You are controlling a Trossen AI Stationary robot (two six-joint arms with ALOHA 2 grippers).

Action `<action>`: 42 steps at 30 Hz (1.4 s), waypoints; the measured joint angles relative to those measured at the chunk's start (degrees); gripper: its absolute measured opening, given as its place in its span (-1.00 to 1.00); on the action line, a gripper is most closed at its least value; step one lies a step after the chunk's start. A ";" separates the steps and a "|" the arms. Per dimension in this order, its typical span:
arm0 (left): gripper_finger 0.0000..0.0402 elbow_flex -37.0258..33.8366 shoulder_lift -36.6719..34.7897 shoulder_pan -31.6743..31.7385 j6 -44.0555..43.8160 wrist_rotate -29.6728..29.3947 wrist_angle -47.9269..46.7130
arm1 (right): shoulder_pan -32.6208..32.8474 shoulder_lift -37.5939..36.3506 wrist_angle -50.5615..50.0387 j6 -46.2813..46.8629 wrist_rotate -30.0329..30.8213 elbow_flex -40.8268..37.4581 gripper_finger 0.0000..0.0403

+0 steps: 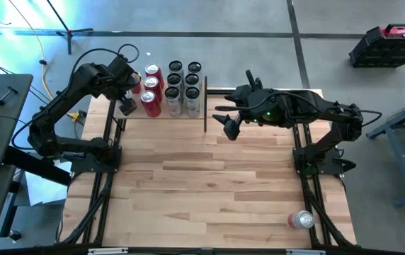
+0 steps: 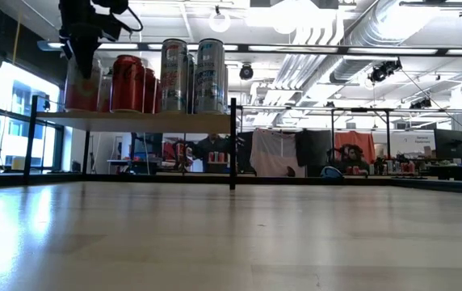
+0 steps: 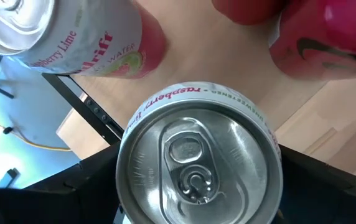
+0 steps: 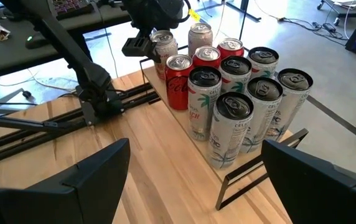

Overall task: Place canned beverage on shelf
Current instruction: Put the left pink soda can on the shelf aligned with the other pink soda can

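Note:
The shelf (image 2: pixel 150 120) is a light-wood board on thin black posts at the table's far left; it carries red cans (image 1: pixel 151 86) and tall white cans (image 1: pixel 183 85). My left gripper (image 1: pixel 127 100) is at the shelf's left end, shut on a pink-and-white raspberry can (image 3: pixel 196 165). This can also shows in the low view (image 2: pixel 80 87), its bottom level with the other cans' bottoms. My right gripper (image 1: pixel 228 122) hangs open and empty to the right of the shelf. Another can (image 1: pixel 301 219) stands upright near the table's front right. My left gripper has the raspberry can between its two fingers (image 3: pixel 94 183), one on each side of the can's upper wall just below the rim (image 3: pixel 125 180). The fingers come from above, pointing down. The can stands upright; whether its bottom rests on the shelf board I cannot tell.
A pink lime-water can (image 3: pixel 84 43) and red cans (image 3: pixel 321 37) stand close around the held can. The shelf's black end post (image 1: pixel 205 106) stands between the cans and my right gripper. Bare tabletop (image 1: pixel 209 184) lies in the middle and front.

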 joint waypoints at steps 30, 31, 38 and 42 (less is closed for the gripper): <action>0.67 0.00 1.38 -0.04 -1.72 -1.56 0.06 | 0.00 0.00 -1.90 0.24 -0.94 -0.02 0.73; 0.67 0.00 1.38 -0.02 -1.58 -1.89 -0.09 | 0.00 0.01 -1.96 0.24 -0.94 -0.02 0.73; 0.67 0.00 1.36 0.00 -0.80 -2.10 -0.16 | 0.00 0.02 -1.97 0.43 -0.94 -0.02 0.73; 0.67 0.00 1.36 0.00 0.06 -2.13 0.07 | 0.00 0.02 -1.97 0.34 -0.92 -0.02 0.73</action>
